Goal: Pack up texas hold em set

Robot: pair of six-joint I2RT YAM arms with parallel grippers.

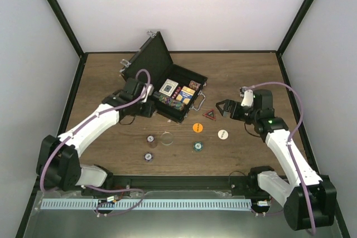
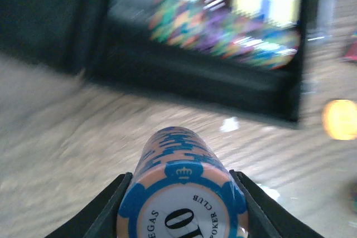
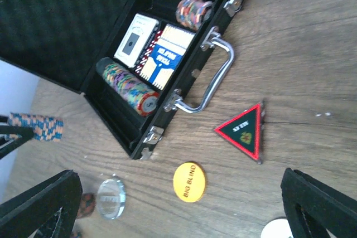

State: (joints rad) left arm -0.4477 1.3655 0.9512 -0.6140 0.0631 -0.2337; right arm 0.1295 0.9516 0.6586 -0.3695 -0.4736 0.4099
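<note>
The black briefcase [image 1: 146, 59] lies open at the back left, with card decks [image 3: 152, 48] and rows of multicoloured poker chips [image 3: 127, 85] in its tray. My left gripper [image 2: 181, 176] is shut on a sideways stack of blue-and-peach chips [image 2: 178, 151], just left of the case's front corner. My right gripper [image 1: 221, 108] stands open, with nothing in it, above the table right of the case. Before it lie the triangular marker [image 3: 242, 131], the orange button [image 3: 189, 181] and the white button [image 1: 223, 134].
A clear round disc [image 1: 167, 138] and three short chip stacks [image 1: 150, 138] [image 1: 148, 156] [image 1: 197, 146] lie on the wood in front of the case. The silver handle [image 3: 215, 73] juts out toward the triangular marker. Black frame posts and white walls close in the table.
</note>
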